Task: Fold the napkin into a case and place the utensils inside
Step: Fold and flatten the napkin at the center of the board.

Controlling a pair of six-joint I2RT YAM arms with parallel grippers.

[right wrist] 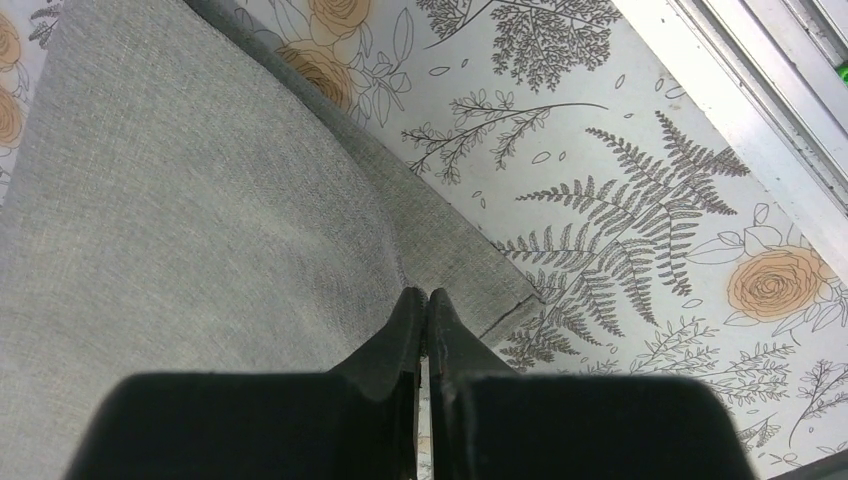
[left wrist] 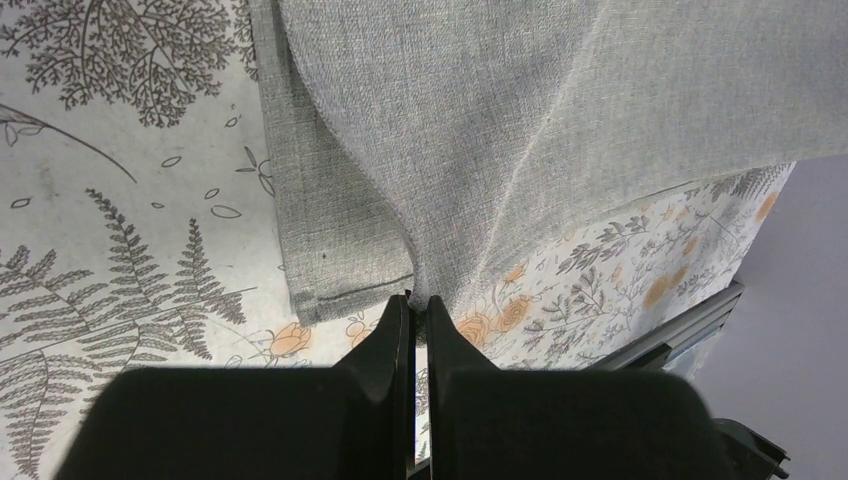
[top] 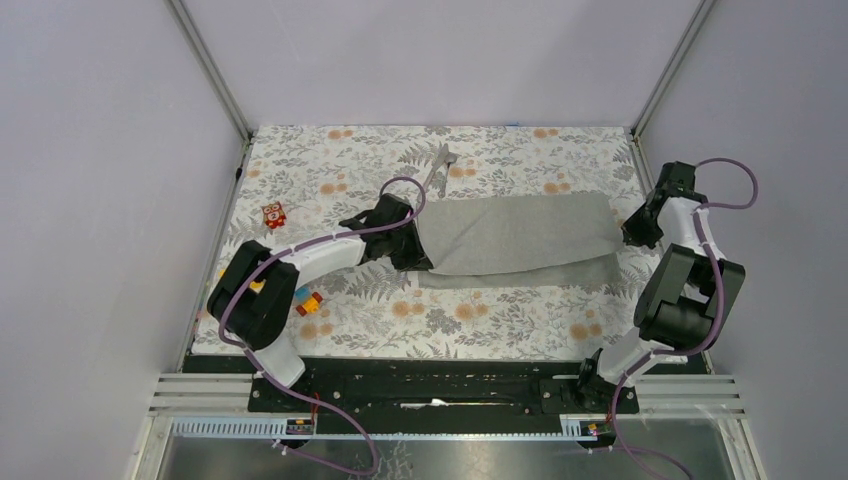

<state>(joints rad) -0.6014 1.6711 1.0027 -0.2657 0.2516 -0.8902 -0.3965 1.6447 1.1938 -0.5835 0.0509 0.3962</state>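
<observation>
The napkin (top: 520, 235) lies across the middle of the floral tablecloth (top: 450, 320) as a long grey band. It is already doubled, and a lower layer shows along its near edge. Each arm works at one short end, probably so that the cloth stays taut and the next fold comes out straight.

The left gripper (left wrist: 418, 300) has its jaws pressed together on the upper layer at the left end, and the fabric rises in a tent toward its tips. The right gripper (right wrist: 427, 293) is closed in the same way on the right end, with creases running out from its tips. The case seems only half formed.

The utensils (top: 438, 165) rest just beyond the napkin's far left corner, apart from both grippers and waiting for the pouch. Small toy blocks (top: 273, 214) sit to the left, away from the work.
</observation>
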